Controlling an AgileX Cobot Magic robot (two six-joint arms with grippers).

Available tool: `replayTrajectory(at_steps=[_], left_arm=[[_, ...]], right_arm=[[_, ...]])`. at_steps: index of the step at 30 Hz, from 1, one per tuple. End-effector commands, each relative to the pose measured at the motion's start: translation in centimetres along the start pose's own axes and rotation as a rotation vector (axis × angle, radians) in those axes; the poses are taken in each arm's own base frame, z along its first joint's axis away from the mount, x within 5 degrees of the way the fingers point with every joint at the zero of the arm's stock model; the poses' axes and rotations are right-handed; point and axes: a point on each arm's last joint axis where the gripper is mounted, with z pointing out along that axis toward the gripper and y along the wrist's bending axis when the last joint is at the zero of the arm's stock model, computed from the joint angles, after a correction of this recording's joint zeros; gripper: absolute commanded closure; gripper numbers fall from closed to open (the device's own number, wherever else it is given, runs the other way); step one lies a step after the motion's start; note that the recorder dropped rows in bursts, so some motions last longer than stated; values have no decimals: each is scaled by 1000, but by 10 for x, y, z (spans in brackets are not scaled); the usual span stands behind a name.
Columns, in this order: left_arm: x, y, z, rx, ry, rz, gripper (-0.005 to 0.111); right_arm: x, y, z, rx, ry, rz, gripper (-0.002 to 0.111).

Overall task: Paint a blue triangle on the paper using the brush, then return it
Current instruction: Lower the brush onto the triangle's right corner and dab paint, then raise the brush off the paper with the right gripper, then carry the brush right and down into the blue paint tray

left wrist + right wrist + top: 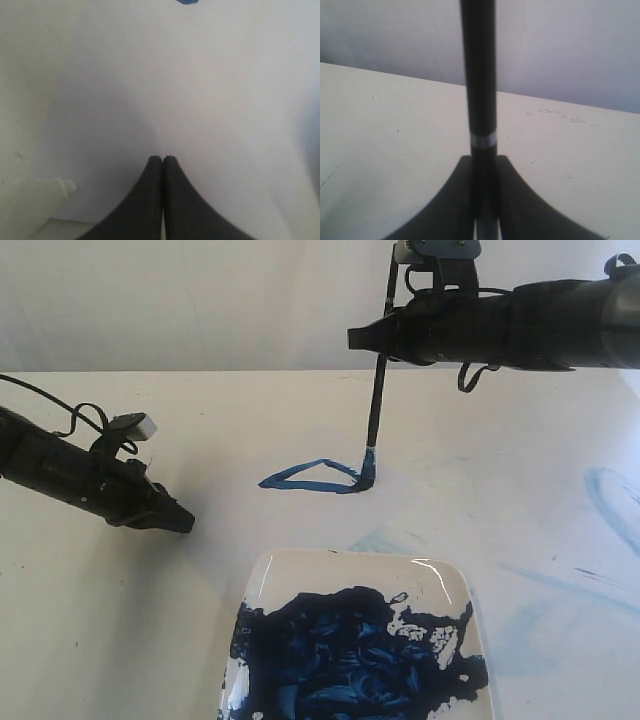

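The blue triangle (292, 473) looks closed on the paper (320, 430). Its dark strokes meet at the right corner, where the bristles of the brush (377, 400) touch the sheet and the handle stands nearly upright. The right gripper (483, 172) is clenched on the handle high up, by the pale ring. The painting seems all but done — lifting off and returning the brush are left, though no resting place shows. The left gripper (178, 521) hangs closed and empty, left of the plate (300, 565).
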Motion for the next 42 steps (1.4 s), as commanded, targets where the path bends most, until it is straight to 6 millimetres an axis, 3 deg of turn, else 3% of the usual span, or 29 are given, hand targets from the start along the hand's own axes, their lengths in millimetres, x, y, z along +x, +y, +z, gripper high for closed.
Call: replayTrajectory(at_steps=[1, 17, 33, 38, 42], left_arm=[[0, 1, 0, -7, -3, -1, 107], [0, 1, 0, -7, -3, -1, 107], [-2, 1, -3, -12, -11, -2, 107], [-20, -5, -37, -50, -119, 1, 107], [-41, -26, -90, -78, -261, 48, 107]], right_arm=[[1, -5, 0, 34, 5, -10, 108], [-16, -2, -14, 47, -40, -21, 108], [-70, 17, -70, 18, -208, 92, 108], [-78, 20, -93, 46, -245, 159, 108], [-72, 23, -114, 68, -249, 238, 108]])
